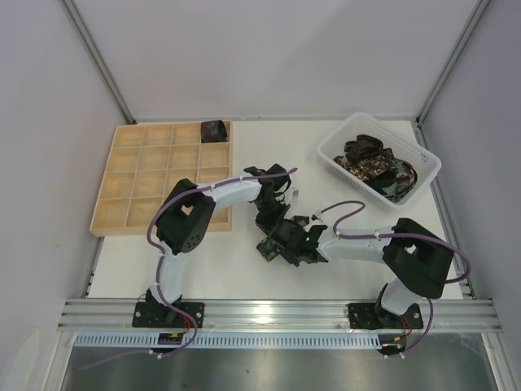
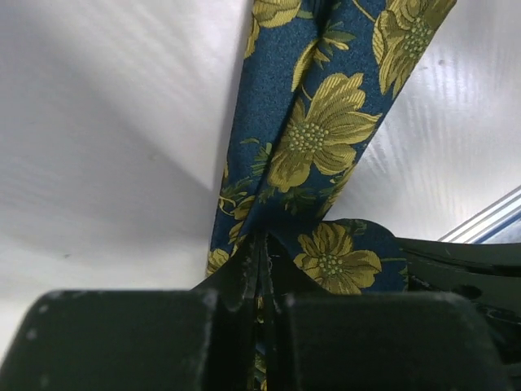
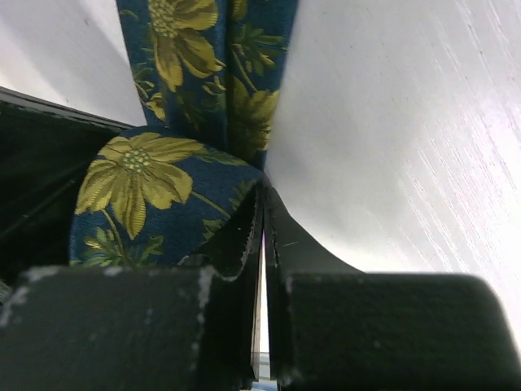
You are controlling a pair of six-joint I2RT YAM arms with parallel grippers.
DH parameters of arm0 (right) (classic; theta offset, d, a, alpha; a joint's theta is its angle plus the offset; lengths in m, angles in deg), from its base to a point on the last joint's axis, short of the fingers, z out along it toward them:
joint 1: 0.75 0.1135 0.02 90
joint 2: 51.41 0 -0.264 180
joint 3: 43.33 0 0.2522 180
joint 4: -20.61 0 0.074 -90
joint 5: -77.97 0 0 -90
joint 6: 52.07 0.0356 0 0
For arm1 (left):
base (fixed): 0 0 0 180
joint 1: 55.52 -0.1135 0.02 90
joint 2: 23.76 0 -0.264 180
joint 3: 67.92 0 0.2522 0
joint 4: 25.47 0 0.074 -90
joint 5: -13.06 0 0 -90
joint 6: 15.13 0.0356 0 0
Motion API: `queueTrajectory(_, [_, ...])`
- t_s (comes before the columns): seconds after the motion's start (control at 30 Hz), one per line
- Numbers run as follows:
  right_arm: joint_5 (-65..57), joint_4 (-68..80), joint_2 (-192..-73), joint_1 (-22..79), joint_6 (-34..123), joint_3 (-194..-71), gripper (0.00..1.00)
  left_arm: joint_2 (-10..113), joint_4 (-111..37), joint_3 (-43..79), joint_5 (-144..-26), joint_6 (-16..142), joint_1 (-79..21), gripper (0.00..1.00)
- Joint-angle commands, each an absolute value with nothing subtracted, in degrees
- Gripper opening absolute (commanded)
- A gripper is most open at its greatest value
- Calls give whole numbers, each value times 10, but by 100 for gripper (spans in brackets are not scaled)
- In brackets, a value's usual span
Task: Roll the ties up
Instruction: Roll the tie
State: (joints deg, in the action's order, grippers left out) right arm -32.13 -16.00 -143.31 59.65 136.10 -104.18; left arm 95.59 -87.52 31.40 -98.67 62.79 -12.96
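White table (image 1: 220, 261) carries a wooden grid tray (image 1: 122, 183) at ten o'clock, one rolled tie (image 1: 214, 130) in its far right cell, and a white basket (image 1: 427, 159) of heaped ties (image 1: 370, 163) at two o'clock (top view only). The navy tie (image 2: 317, 138) lies at centre; only the wrist views show its yellow flowers. Left gripper (image 2: 262, 277) is clamped on its fold. Right gripper (image 3: 262, 220) is closed to a sliver, fabric against its tips, a bite uncertain
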Motion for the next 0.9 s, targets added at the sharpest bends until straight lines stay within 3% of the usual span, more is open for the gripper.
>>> queueTrajectory(0.0, [-332, -190, -1450, 587, 1322, -1044, 0, 955, -883, 314, -966, 619, -146, 4])
queueTrajectory(0.23, [-333, -254, -1342, 600, 1331, -992, 0, 950, -934, 402, -900, 620, -205, 12])
queueTrajectory(0.27, [-334, -263, -1326, 600, 1327, -989, 0, 947, -939, 408, -892, 619, -207, 15])
queueTrajectory(0.3, [-342, -285, -1312, 598, 1310, -988, 0, 938, -946, 415, -885, 620, -208, 25])
queueTrajectory(0.47, [-343, -272, -1221, 524, 1143, -992, 1, 891, -944, 391, -884, 604, -209, 37])
queueTrajectory(0.6, [-216, -175, -1232, 385, 939, -1012, 4, 819, -935, 339, -860, 580, -209, 53])
queueTrajectory(0.7, [-71, -148, -1292, 308, 832, -1070, 4, 739, -925, 290, -860, 561, -208, 57])
queueTrajectory(0.87, [50, -141, -1403, 275, 728, -1170, 4, 591, -908, 204, -881, 513, -209, 60])
